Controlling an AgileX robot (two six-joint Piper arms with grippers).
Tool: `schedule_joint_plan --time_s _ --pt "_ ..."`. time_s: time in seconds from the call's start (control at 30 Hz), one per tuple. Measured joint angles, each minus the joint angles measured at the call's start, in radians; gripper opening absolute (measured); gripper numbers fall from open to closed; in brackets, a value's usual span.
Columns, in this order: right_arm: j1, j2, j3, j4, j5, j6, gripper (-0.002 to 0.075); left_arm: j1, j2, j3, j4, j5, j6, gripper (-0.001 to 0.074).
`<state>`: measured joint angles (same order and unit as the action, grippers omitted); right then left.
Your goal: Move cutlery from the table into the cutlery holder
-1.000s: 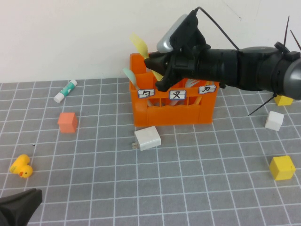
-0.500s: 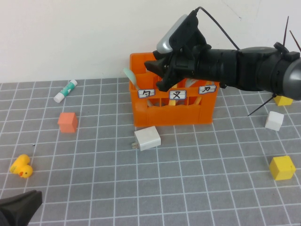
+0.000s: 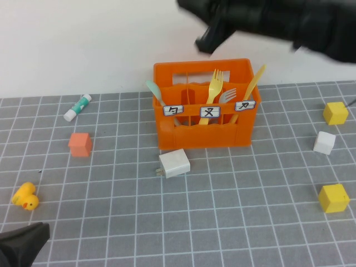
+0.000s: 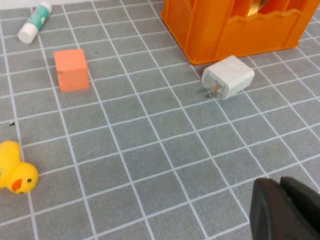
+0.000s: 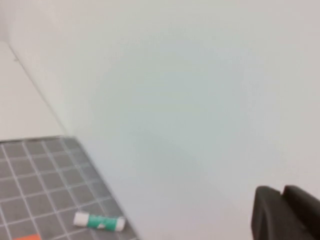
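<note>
The orange cutlery holder (image 3: pixel 203 130) stands at the back middle of the tiled table (image 3: pixel 222 222). Four utensils stand in it: pale green spoon (image 3: pixel 152 89), yellow fork (image 3: pixel 214 86), grey fork (image 3: pixel 228 96) and yellow knife (image 3: pixel 253 82). No cutlery lies on the table. My right gripper (image 3: pixel 204 43) hangs high above the holder, blurred; the right wrist view shows it (image 5: pixel 281 192) shut and empty, facing the wall. My left gripper (image 3: pixel 25 245) hangs still well above the table at the near left; the left wrist view shows it (image 4: pixel 279 186) shut and empty, with the holder's base (image 4: pixel 225 27) beyond.
A white charger block (image 3: pixel 174 163) lies just in front of the holder. An orange-pink cube (image 3: pixel 80 144), a white-and-green tube (image 3: pixel 77 107) and a yellow duck (image 3: pixel 25 197) are at the left. Two yellow cubes (image 3: pixel 334 198) and a white cube (image 3: pixel 324 142) are at the right.
My right arm has risen from just over the holder to the top of the view. The yellow fork, grey fork and knife it covered now show standing in the holder.
</note>
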<state>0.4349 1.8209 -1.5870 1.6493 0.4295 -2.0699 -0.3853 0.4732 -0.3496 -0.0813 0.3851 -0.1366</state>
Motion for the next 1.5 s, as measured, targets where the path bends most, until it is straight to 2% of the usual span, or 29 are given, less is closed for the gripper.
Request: schedule_joint_plan --time_s 0.13,0.23,0.43,0.53,0.7,0.87,1.23,1.5 --pt "0.000 -0.115 0.000 -0.235 0.002 0.161 0.0010 0.000 -0.020 0.000 0.000 -0.002 0.013 -0.0001" --pt "0.000 -0.190 0.000 -0.493 0.038 0.356 0.0006 0.000 -0.057 0.000 0.000 -0.006 0.040 -0.0001" --pt "0.000 -0.323 0.000 -1.055 0.259 0.817 0.0003 0.000 -0.160 0.022 0.000 -0.062 0.076 -0.0001" --pt "0.000 -0.376 0.004 -1.267 0.367 1.018 0.0002 0.000 -0.211 0.046 0.000 -0.080 0.093 -0.0001" --pt "0.000 -0.506 0.090 -1.492 0.421 1.209 0.0001 0.000 -0.285 0.090 0.000 -0.141 0.105 -0.0001" --pt "0.000 -0.694 0.276 -1.557 0.409 1.291 0.0001 0.000 -0.301 0.101 0.000 -0.161 0.107 -0.0001" --pt "0.000 -1.215 0.856 -1.563 0.244 1.421 0.0000 0.000 -0.301 0.101 0.011 -0.159 0.107 -0.0001" --pt "0.000 -1.567 1.117 -1.565 0.246 1.482 0.0000 0.000 -0.301 0.101 0.029 -0.159 0.104 -0.0001"
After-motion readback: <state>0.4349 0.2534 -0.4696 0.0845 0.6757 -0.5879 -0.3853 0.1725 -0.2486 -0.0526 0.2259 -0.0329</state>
